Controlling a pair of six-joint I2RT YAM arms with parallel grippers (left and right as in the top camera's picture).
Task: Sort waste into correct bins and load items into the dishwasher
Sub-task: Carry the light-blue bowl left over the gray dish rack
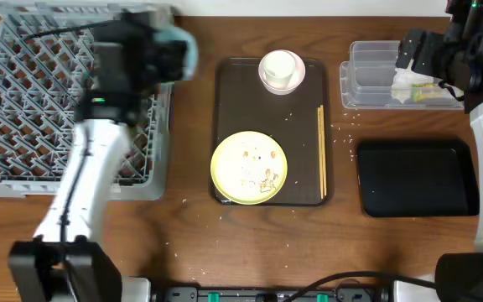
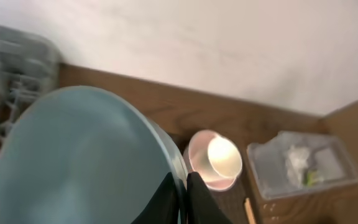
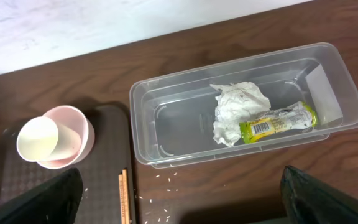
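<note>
My left gripper (image 2: 183, 198) is shut on the rim of the light blue bowl (image 2: 79, 162) and holds it in the air at the right edge of the grey dishwasher rack (image 1: 23, 101). On the brown serving tray (image 1: 225, 101) stand the small white cup-like bowl (image 1: 281, 70), the pale yellow plate (image 1: 249, 167) with food scraps, and the chopsticks (image 1: 321, 151). Above the clear tub (image 3: 166, 124), my right gripper (image 3: 179, 205) hangs open with nothing between its fingers. The white tissue (image 3: 238, 109) and the green snack wrapper (image 3: 278, 121) lie inside the tub.
The glossy black tray (image 1: 418, 176) lies in front of the clear tub at the right. Rice-like grains (image 3: 160, 186) are scattered on the wooden table between the serving tray and the tub. A white wall runs along the table's far edge.
</note>
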